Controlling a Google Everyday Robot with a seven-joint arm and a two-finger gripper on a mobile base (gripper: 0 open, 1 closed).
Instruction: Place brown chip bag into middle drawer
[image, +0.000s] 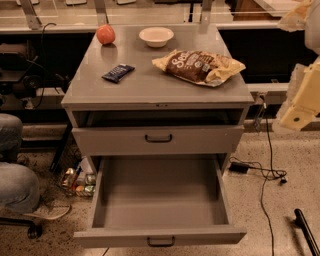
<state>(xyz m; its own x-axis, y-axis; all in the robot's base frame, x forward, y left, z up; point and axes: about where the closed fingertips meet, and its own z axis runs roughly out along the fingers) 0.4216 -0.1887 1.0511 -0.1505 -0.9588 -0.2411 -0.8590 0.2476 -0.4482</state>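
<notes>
The brown chip bag (200, 66) lies flat on the right of the grey cabinet top (150, 87), dark brown in the middle with pale yellow edges. The middle drawer (200, 234), the lower of the two fronts, is pulled wide open and its inside is bare; its black bar handle is at the bottom edge. The upper drawer front (158, 138) stands slightly out. My gripper (295, 17) is a pale shape at the top right edge, with its cream finger, to the right of the bag and apart from it.
On the cabinet top are a white bowl (156, 36), an orange-red fruit (105, 34) and a small dark blue wrapped bar (118, 72). A seated person's legs (15, 175) are at the left. Small items (77, 182) lie on the floor left; cables (265, 175) run at the right.
</notes>
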